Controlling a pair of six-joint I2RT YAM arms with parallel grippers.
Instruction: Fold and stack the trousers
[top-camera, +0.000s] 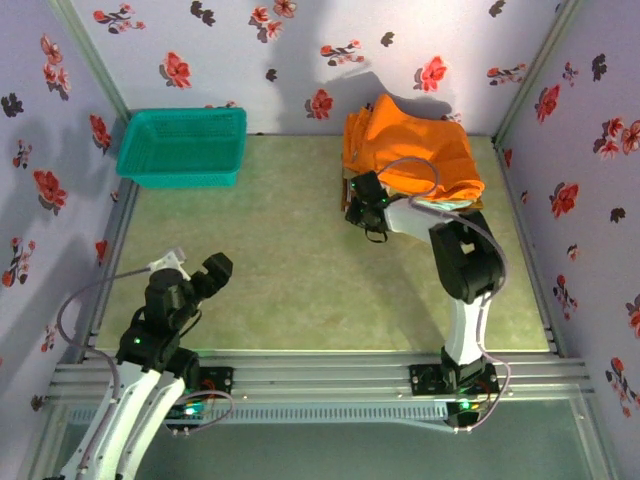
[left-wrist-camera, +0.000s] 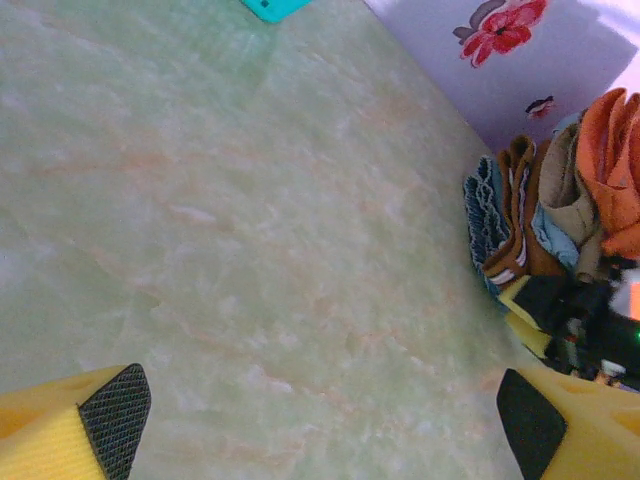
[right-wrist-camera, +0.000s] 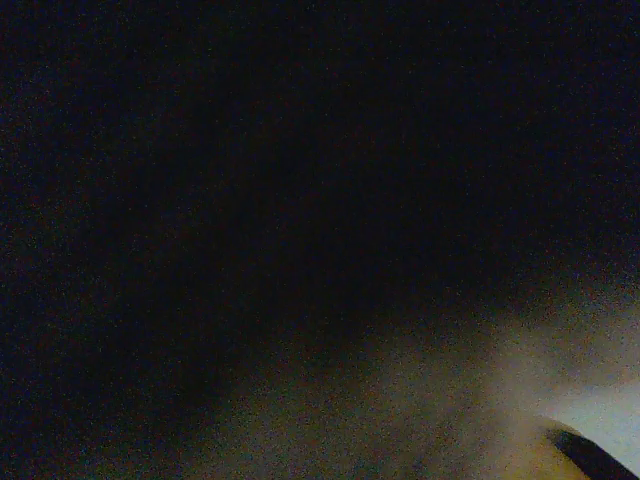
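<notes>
Orange trousers (top-camera: 420, 150) lie bunched atop the folded-garment stack (left-wrist-camera: 520, 220), far right corner of the table (top-camera: 280, 250). Right gripper (top-camera: 358, 192) is pushed into the stack's near-left edge, probably to tidy it; its fingers are partly open, but whether they're moving can't be told. Left gripper (top-camera: 214, 270) hovers well apart, fingers (left-wrist-camera: 115, 405) spread, out of the way.

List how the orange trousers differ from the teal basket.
The trousers are orange soft cloth, rumpled; the basket is teal mesh with straight walls. The trousers lie at the far right on a pile of folded clothes; the basket stands at the far left, directly on the table. Both sit at the table's far edge, by the back wall.
</notes>
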